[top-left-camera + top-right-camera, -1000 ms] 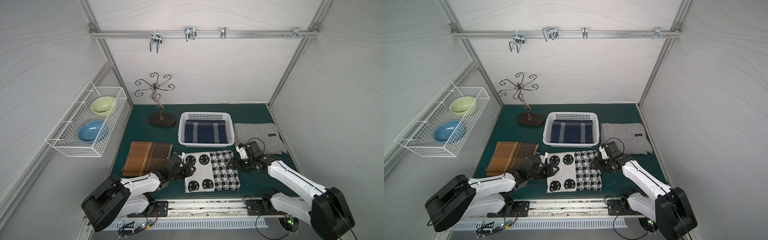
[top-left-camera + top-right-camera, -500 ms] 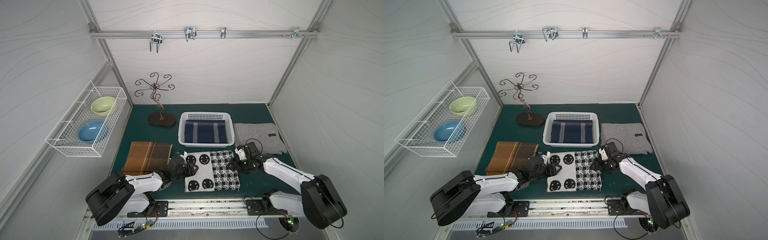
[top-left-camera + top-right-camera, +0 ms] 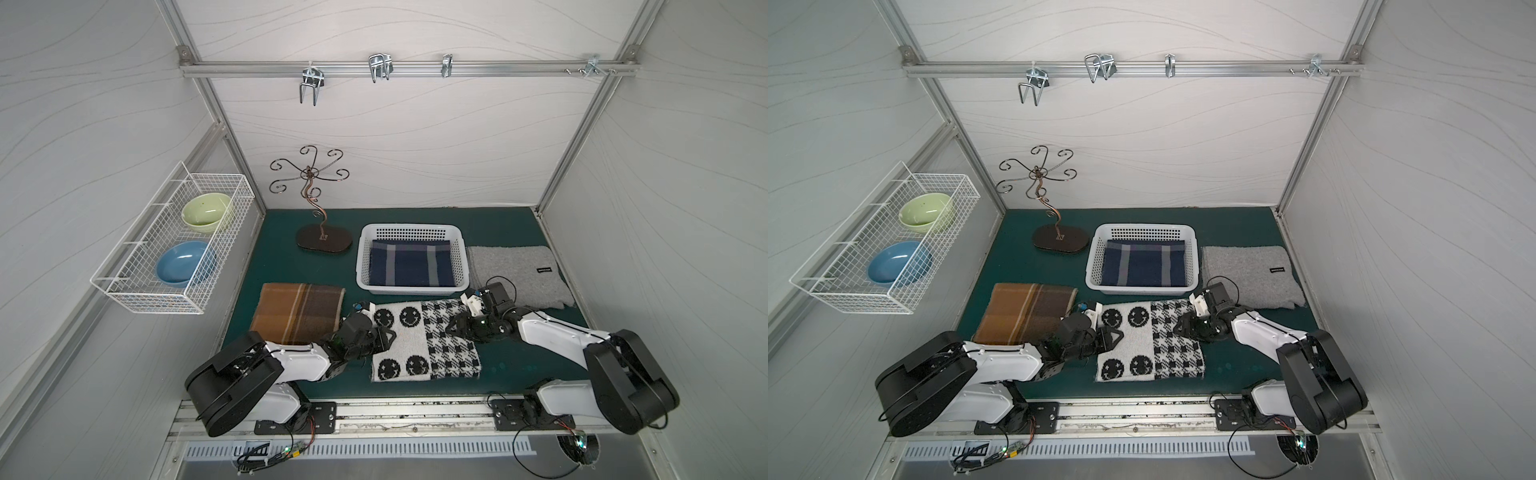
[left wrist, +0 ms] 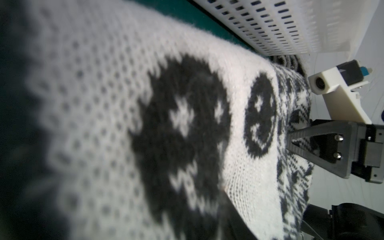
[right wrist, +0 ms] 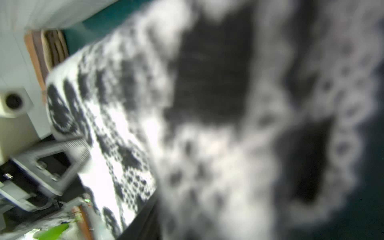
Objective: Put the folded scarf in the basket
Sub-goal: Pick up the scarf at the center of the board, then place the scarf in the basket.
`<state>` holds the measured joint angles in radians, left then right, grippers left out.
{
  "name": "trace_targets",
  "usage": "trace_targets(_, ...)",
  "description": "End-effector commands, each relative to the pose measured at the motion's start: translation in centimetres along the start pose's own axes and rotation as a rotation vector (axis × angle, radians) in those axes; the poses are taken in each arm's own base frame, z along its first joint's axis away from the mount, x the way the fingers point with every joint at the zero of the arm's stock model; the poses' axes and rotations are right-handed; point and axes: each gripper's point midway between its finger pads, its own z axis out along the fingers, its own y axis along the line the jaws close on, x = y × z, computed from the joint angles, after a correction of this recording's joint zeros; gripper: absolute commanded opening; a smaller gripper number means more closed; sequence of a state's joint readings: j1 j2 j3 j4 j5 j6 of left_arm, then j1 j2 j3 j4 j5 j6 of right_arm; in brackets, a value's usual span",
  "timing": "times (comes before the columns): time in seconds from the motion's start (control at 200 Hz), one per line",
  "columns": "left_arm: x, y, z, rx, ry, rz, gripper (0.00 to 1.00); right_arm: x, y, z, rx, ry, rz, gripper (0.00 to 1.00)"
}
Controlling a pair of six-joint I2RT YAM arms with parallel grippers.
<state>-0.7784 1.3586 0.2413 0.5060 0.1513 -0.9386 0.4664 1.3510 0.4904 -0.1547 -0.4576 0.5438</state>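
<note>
On the green mat (image 3: 519, 368), just in front of the basket (image 3: 410, 227), flat folded scarf (image 3: 424, 345), left gripper (image 3: 385, 335) over its left edge, right gripper (image 3: 454, 328) over its right edge, cannot tell if either is clamped on it, blue checked cloth (image 3: 409, 264) lying inside the basket.

Both arms low, reaching inward, grippers facing each other.
Left arm (image 3: 291, 365) is bent low, left gripper (image 3: 384, 334) at one edge of the scarf (image 3: 424, 345); right arm (image 3: 557, 336) is bent down, right gripper (image 3: 455, 328) at the opposite edge. Each upper finger lies on the cloth; the lower fingers are hidden.
</note>
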Motion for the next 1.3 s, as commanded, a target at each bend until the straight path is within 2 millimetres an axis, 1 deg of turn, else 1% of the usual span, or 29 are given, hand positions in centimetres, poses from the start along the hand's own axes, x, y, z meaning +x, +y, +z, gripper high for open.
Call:
trace_targets(0.0, 2.0, 1.2, 0.0, -0.040, 0.081, 0.006, 0.13, 3.1, -1.1, 1.3, 0.008, 0.105, 0.055, 0.25)
trace_targets(0.03, 1.9, 1.1, 0.0, -0.037, 0.083, 0.011, 0.06, 3.0, -0.9, 1.3, 0.004, 0.103, 0.048, 0.19)
trace_targets(0.065, 1.9, 0.8, 0.0, -0.030, 0.084, 0.016, 0.00, 3.0, -0.6, 1.2, 0.000, 0.097, 0.037, 0.15)
trace_targets(0.13, 1.5, 0.0, -0.1, -0.009, 0.079, 0.020, 0.00, 2.8, 0.0, 0.8, 0.001, 0.085, 0.010, 0.06)
trace_targets(0.17, 1.3, -0.4, -0.2, 0.004, 0.072, 0.021, 0.00, 2.7, 0.3, 0.4, 0.005, 0.074, -0.007, 0.04)
trace_targets(0.19, 1.6, 0.0, -0.3, -0.016, 0.088, 0.015, 0.00, 2.7, 0.6, 0.1, 0.007, 0.073, -0.013, 0.03)
trace_targets(0.245, 1.3, -0.7, -0.5, -0.003, 0.084, 0.019, 0.00, 2.4, 1.4, -0.7, 0.002, 0.055, -0.034, 0.00)
trace_targets(0.335, 0.7, -1.9, -1.4, 0.008, 0.077, 0.032, 0.00, 2.0, 3.0, -2.6, -0.008, 0.023, -0.069, 0.00)
trace_targets(0.425, -0.1, -3.6, -2.9, 0.036, 0.058, 0.051, 0.00, 1.5, 4.4, -4.7, -0.010, -0.021, -0.103, 0.00)
trace_targets(0.43, -0.1, -3.5, -2.9, 0.027, 0.062, 0.049, 0.00, 1.4, 4.6, -4.9, -0.012, -0.023, -0.106, 0.00)
trace_targets(0.465, -0.5, -4.1, -3.6, 0.029, 0.053, 0.056, 0.00, 1.2, 5.1, -5.7, -0.015, -0.037, -0.118, 0.00)
trace_targets(0.625, -3.4, -8.4, -7.2, 0.085, -0.028, 0.110, 0.00, -0.3, 8.6, -8.9, -0.054, -0.081, -0.172, 0.00)
trace_targets(0.72, -5.8, -11.1, -9.4, 0.102, -0.071, 0.155, 0.00, -1.7, 10.8, -10.5, -0.075, -0.103, -0.206, 0.00)
trace_targets(0.775, -7.4, -12.7, -10.3, 0.120, -0.088, 0.174, 0.00, -2.8, 12.1, -11.4, -0.081, -0.121, -0.225, 0.00)
trace_targets(0.79, -7.8, -12.6, -10.3, 0.115, -0.088, 0.170, 0.00, -3.1, 12.4, -11.6, -0.084, -0.126, -0.230, 0.00)
trace_targets(0.8, -8.1, -13.3, -10.5, 0.126, -0.092, 0.177, 0.00, -3.4, 12.6, -11.7, -0.085, -0.130, -0.233, 0.00)
trace_targets(0.81, -8.3, -13.1, -10.5, 0.119, -0.089, 0.173, 0.00, -3.6, 12.6, -11.8, -0.084, -0.130, -0.235, 0.00)
trace_targets(0.875, -10.7, -14.3, -11.2, 0.121, -0.108, 0.184, 0.00, -5.3, 13.7, -12.7, -0.091, -0.146, -0.248, 0.00)
trace_targets(0.98, -14.7, -15.6, -11.8, 0.113, -0.141, 0.195, 0.00, -8.7, 14.8, -13.8, -0.095, -0.171, -0.252, 0.00)
trace_targets(1.071, -17.8, -16.3, -11.1, 0.110, -0.141, 0.193, 0.00, -11.8, 15.6, -14.4, -0.099, -0.199, -0.259, 0.00)
trace_targets(1.171, -20.8, -16.2, -9.8, 0.072, -0.135, 0.200, 0.00, -14.9, 16.0, -14.0, -0.083, -0.204, -0.270, 0.00)
trace_targets(1.296, -24.2, -15.4, -8.0, 0.018, -0.160, 0.214, 0.00, -18.8, 14.9, -12.7, -0.046, -0.208, -0.259, 0.00)
